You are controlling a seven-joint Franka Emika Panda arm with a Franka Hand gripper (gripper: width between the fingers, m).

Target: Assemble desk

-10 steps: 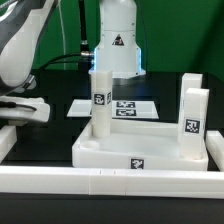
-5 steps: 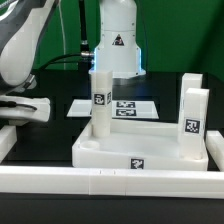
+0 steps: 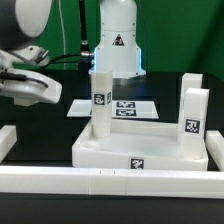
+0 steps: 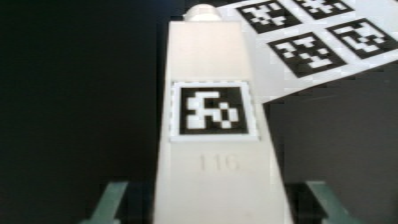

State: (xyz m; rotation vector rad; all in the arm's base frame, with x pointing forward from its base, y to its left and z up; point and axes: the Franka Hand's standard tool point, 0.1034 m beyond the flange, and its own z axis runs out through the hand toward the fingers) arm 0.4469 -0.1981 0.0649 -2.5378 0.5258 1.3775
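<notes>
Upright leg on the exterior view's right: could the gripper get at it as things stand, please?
Probably not yet: the gripper seems to hold another leg between its fingers. The upright leg itself stands on the tabletop, clear from above.

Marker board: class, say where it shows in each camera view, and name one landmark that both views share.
Exterior view: the marker board lies flat mid-picture, behind the tabletop and its upright leg.
Wrist view: it shows as a tagged white corner past the far end of the close-up leg.
Shared landmark: the black table under the board.
</notes>
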